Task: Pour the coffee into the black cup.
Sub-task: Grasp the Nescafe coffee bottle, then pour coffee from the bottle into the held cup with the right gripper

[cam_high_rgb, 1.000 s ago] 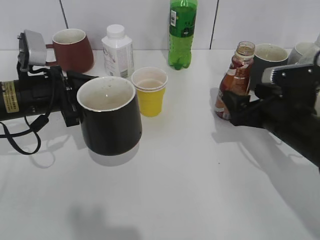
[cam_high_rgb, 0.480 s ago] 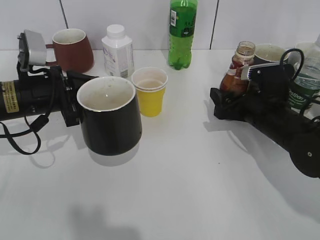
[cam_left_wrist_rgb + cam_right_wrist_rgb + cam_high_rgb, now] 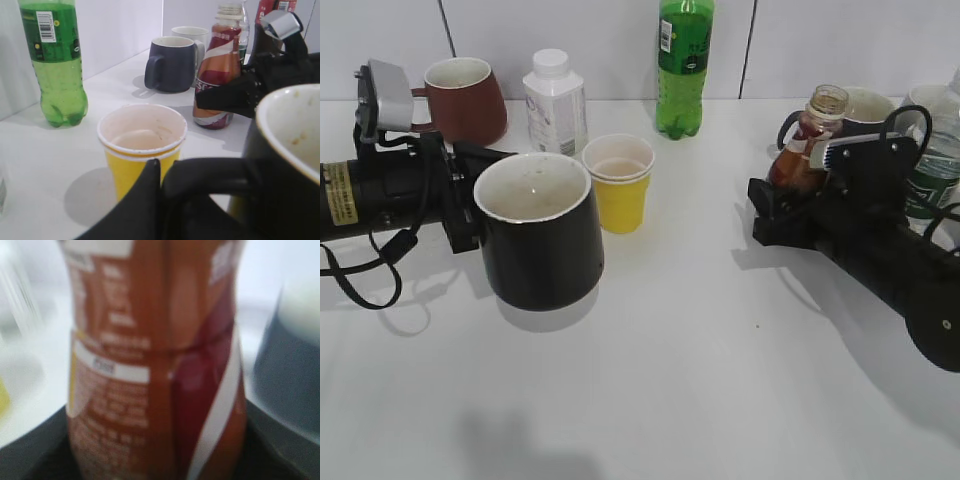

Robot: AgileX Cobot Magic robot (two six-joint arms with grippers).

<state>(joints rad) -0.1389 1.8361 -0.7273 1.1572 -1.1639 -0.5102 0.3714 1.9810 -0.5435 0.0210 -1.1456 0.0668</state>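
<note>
The black cup (image 3: 542,245) is glossy with a stained off-white inside and sits at the left of the table. My left gripper (image 3: 468,200) is shut on its handle; the left wrist view shows the jaws (image 3: 161,172) pinching the black loop, with the cup (image 3: 292,155) at the right. The coffee bottle (image 3: 798,160), brown with an orange-red label and no cap, leans slightly right. My right gripper (image 3: 782,205) is shut around its lower body. The bottle fills the blurred right wrist view (image 3: 155,365) and also shows in the left wrist view (image 3: 218,75).
A yellow paper cup (image 3: 620,190) stands just right of the black cup. Behind are a maroon mug (image 3: 470,100), a white bottle (image 3: 557,100) and a green soda bottle (image 3: 685,65). A dark grey mug (image 3: 868,104), a white mug (image 3: 926,100) and a water bottle (image 3: 932,165) crowd the coffee bottle.
My right gripper swung in around the coffee bottle and closed on it. The bottle now leans right. The left arm and black cup have not moved.
</note>
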